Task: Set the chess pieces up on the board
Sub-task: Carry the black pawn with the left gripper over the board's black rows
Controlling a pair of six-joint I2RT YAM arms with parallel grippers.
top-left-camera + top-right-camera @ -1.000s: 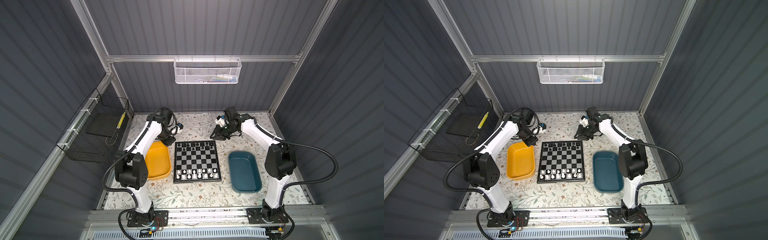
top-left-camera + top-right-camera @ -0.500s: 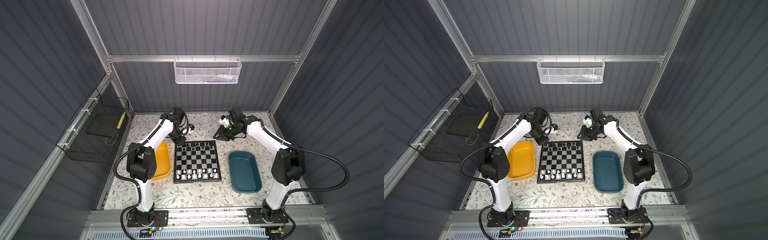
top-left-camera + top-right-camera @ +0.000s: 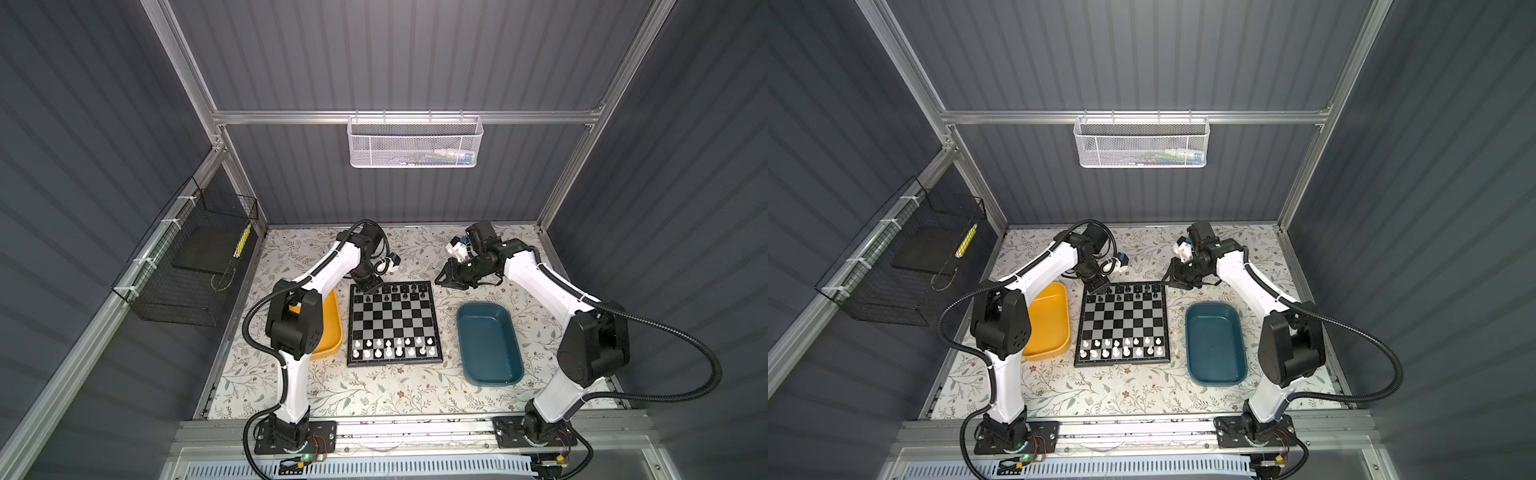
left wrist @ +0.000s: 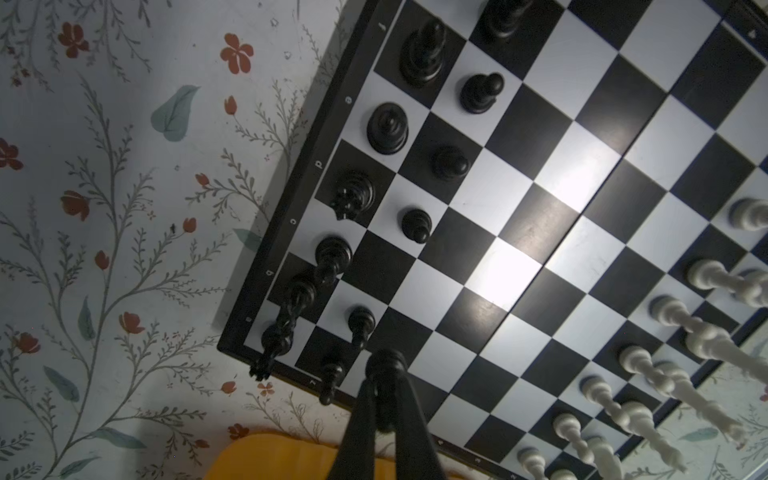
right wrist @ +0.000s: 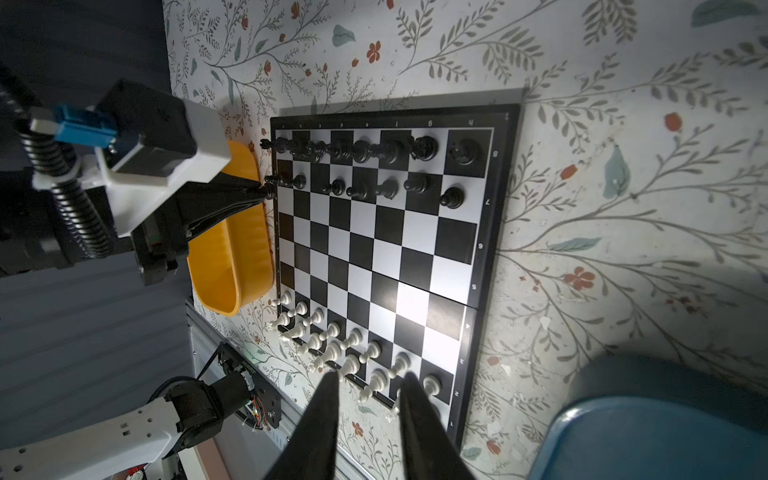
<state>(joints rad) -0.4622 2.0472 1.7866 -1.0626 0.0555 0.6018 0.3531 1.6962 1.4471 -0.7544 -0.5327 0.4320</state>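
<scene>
One black pawn [image 4: 384, 363] is squeezed tight in the left gripper [image 4: 384, 380] at the board [image 4: 577, 166] edge; the right gripper [image 5: 370, 376] is slightly parted, empty.

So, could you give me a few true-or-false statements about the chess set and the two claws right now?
1. The left gripper is pinching a black piece. True.
2. The white pieces stand along the far edge of the board. False: they stand on the near rows; the black pieces are at the far edge.
3. The right gripper holds a white piece. False: its jaws are apart with nothing between them.
4. The yellow tray lies left of the board, the teal tray right. True.
</scene>
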